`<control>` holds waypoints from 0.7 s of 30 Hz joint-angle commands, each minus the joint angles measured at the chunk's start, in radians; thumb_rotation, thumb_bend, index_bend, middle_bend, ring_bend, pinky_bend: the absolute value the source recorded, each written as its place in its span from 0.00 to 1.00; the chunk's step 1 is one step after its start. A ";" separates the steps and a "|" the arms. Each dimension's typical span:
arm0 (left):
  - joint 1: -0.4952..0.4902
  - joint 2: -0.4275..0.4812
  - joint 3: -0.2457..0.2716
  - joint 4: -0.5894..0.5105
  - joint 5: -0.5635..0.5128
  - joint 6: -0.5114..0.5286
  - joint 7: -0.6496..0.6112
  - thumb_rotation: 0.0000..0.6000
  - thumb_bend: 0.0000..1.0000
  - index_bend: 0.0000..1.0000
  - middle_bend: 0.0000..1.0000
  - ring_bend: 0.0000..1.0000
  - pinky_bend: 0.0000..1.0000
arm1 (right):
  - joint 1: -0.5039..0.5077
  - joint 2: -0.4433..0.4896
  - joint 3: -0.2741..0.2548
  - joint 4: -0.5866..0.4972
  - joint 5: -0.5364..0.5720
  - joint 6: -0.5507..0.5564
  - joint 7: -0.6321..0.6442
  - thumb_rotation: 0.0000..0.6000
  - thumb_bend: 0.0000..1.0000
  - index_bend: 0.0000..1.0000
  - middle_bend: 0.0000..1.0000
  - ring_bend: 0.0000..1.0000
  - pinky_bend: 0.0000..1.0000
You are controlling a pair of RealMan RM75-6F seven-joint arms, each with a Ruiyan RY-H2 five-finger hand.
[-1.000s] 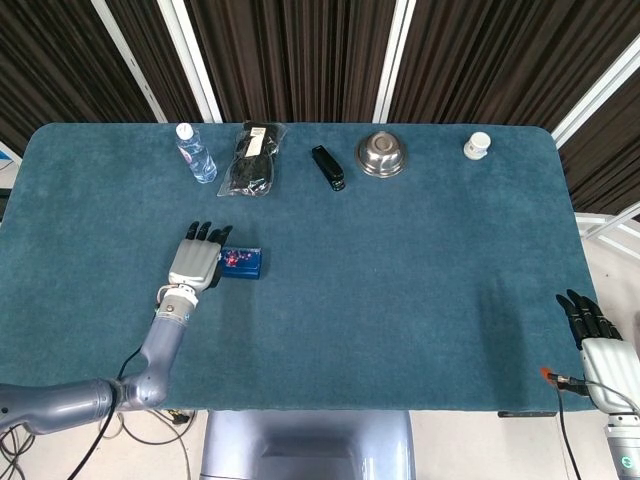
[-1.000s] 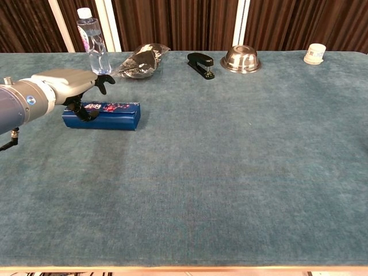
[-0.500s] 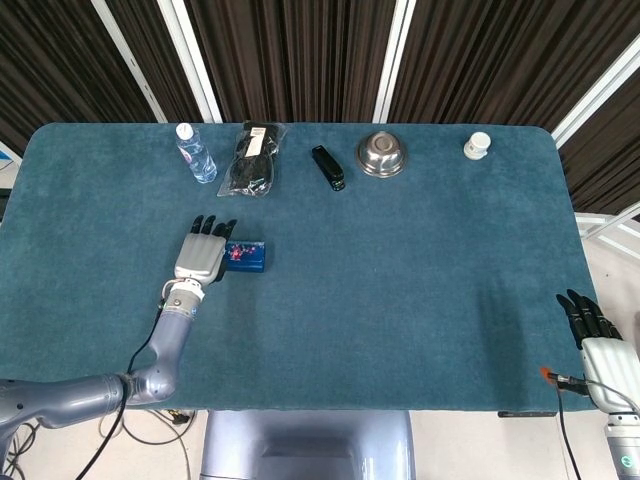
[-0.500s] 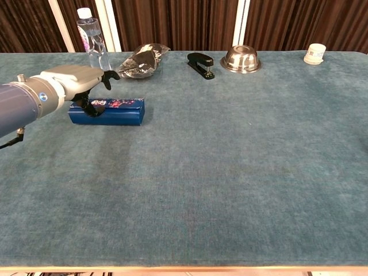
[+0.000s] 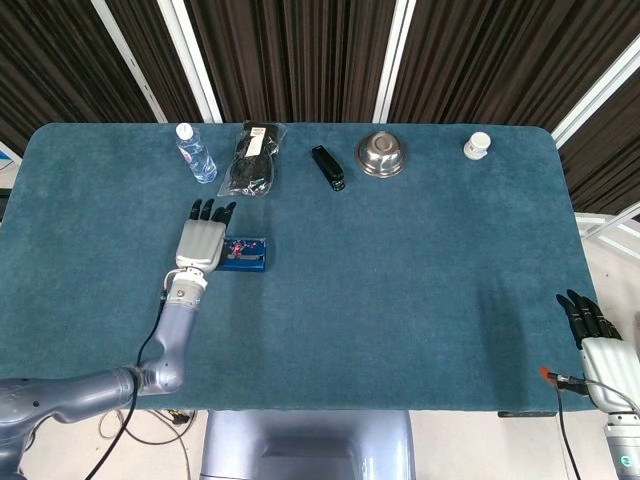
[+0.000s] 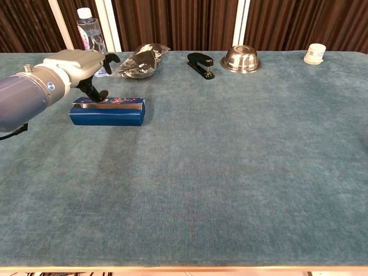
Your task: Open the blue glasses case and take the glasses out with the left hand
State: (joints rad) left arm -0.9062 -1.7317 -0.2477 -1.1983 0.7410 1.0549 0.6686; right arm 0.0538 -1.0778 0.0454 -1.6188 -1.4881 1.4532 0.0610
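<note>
Now left hand (image 6: 80,64) raised, blue glasses case (image 6: 107,111) ajar

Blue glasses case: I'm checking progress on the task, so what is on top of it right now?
The left hand rests its fingers on the blue glasses case. Its contents are hidden.

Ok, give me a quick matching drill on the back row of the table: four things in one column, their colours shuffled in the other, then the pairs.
Things:
1. stapler
2. bowl
3. small jar
4. water bottle

Colours:
A. clear, with a white cap
B. black
C. white
D. shiny metal

Pairs: 1-B, 2-D, 3-C, 4-A
</note>
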 commanded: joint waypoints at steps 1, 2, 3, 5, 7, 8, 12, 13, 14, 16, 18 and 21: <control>-0.007 -0.010 -0.011 0.019 0.011 0.010 0.001 1.00 0.45 0.07 0.19 0.00 0.04 | 0.000 0.000 0.000 -0.001 0.001 -0.001 0.000 1.00 0.10 0.00 0.00 0.00 0.21; -0.008 -0.009 -0.016 0.018 0.007 0.003 -0.004 1.00 0.44 0.07 0.19 0.00 0.04 | 0.000 0.001 0.000 -0.001 0.001 -0.001 0.000 1.00 0.10 0.00 0.00 0.00 0.21; -0.009 -0.007 -0.022 0.014 0.002 -0.003 -0.007 1.00 0.43 0.07 0.19 0.00 0.04 | 0.000 0.001 0.000 -0.001 0.001 0.000 0.000 1.00 0.10 0.00 0.00 0.00 0.21; -0.007 0.005 -0.026 -0.005 0.002 -0.010 -0.010 1.00 0.35 0.07 0.19 0.00 0.04 | 0.000 0.001 0.000 -0.002 0.002 -0.002 0.000 1.00 0.10 0.00 0.00 0.00 0.21; -0.004 0.021 -0.022 -0.026 0.007 -0.014 -0.006 1.00 0.28 0.07 0.19 0.00 0.04 | 0.000 0.001 0.000 -0.002 0.004 -0.003 0.000 1.00 0.10 0.00 0.00 0.00 0.21; -0.001 0.030 -0.020 -0.039 0.006 -0.014 -0.003 1.00 0.25 0.07 0.19 0.00 0.04 | 0.000 0.002 0.000 -0.003 0.004 -0.003 0.000 1.00 0.10 0.00 0.00 0.00 0.21; 0.010 0.057 -0.014 -0.077 -0.004 -0.014 0.010 1.00 0.20 0.07 0.18 0.00 0.04 | 0.000 0.003 0.001 -0.005 0.004 -0.003 0.001 1.00 0.10 0.00 0.00 0.00 0.21; 0.013 0.067 -0.011 -0.089 -0.005 -0.013 0.016 1.00 0.20 0.07 0.18 0.00 0.04 | 0.000 0.003 0.001 -0.005 0.004 -0.003 0.001 1.00 0.10 0.00 0.00 0.00 0.21; 0.016 0.073 -0.009 -0.099 -0.005 -0.012 0.018 1.00 0.20 0.06 0.18 0.00 0.04 | 0.000 0.003 0.001 -0.005 0.004 -0.003 0.001 1.00 0.10 0.00 0.00 0.00 0.21; 0.023 0.090 -0.002 -0.123 -0.004 -0.011 0.021 1.00 0.20 0.06 0.18 0.00 0.04 | 0.000 0.003 0.001 -0.006 0.004 -0.003 0.001 1.00 0.10 0.00 0.00 0.00 0.21; 0.030 0.105 0.008 -0.142 -0.002 -0.011 0.026 1.00 0.20 0.06 0.17 0.00 0.04 | 0.000 0.003 0.000 -0.006 0.004 -0.004 0.002 1.00 0.10 0.00 0.00 0.00 0.21; 0.039 0.119 0.020 -0.159 -0.005 -0.011 0.034 1.00 0.20 0.06 0.17 0.00 0.04 | 0.000 0.003 0.000 -0.007 0.003 -0.004 0.001 1.00 0.10 0.00 0.00 0.00 0.21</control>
State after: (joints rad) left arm -0.8699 -1.6149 -0.2296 -1.3548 0.7366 1.0433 0.7004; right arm 0.0541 -1.0744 0.0456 -1.6259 -1.4851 1.4496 0.0621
